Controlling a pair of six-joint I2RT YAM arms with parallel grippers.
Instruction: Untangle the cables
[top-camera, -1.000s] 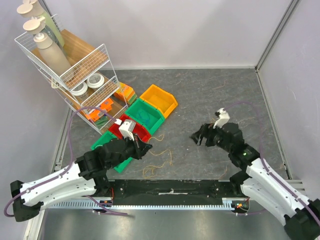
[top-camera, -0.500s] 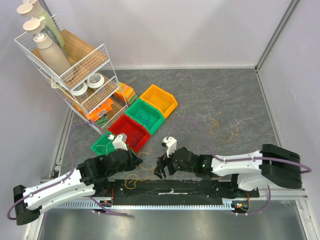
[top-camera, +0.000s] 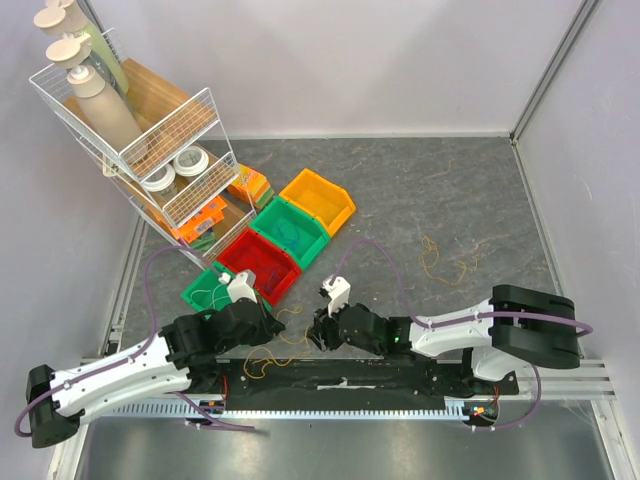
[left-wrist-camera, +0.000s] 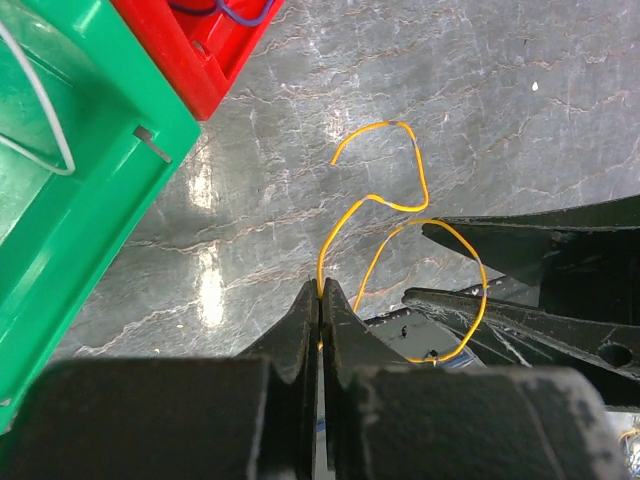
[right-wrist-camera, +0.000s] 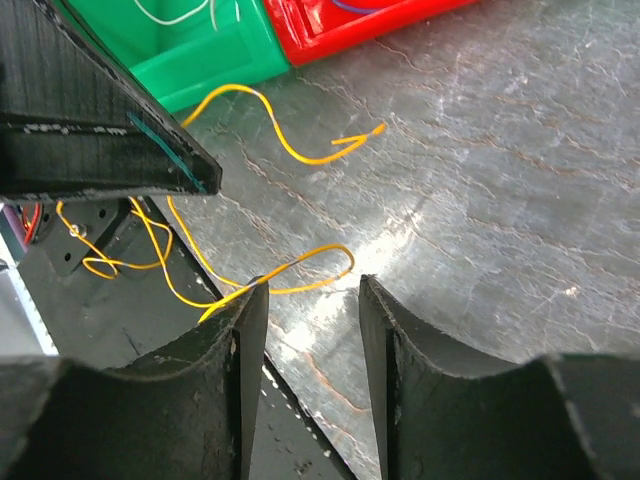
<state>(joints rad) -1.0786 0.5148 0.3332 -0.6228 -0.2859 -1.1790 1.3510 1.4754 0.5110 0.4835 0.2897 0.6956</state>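
Observation:
The cables (top-camera: 275, 352) are a thin yellow tangle at the table's near edge, between my two grippers. My left gripper (top-camera: 279, 322) is shut on a yellow strand (left-wrist-camera: 322, 262) that rises from its tips and loops to the right. My right gripper (top-camera: 318, 338) is open just right of the tangle. In the right wrist view its fingers (right-wrist-camera: 248, 300) straddle bare floor, and a yellow loop (right-wrist-camera: 320, 265) lies just ahead of them, crossing the left fingertip. A second small bunch of yellow wire (top-camera: 440, 262) lies apart on the right of the table.
A row of bins stands behind the left gripper: light green (top-camera: 196, 292), red (top-camera: 262, 262), green (top-camera: 290, 232) and yellow (top-camera: 317, 200). A wire rack (top-camera: 140, 150) with bottles and boxes fills the far left. A black rail (top-camera: 340, 378) runs along the near edge.
My right arm swung from the right side of the table down to the near edge beside the tangle. My left gripper pulled back toward the near edge with the yellow strand.

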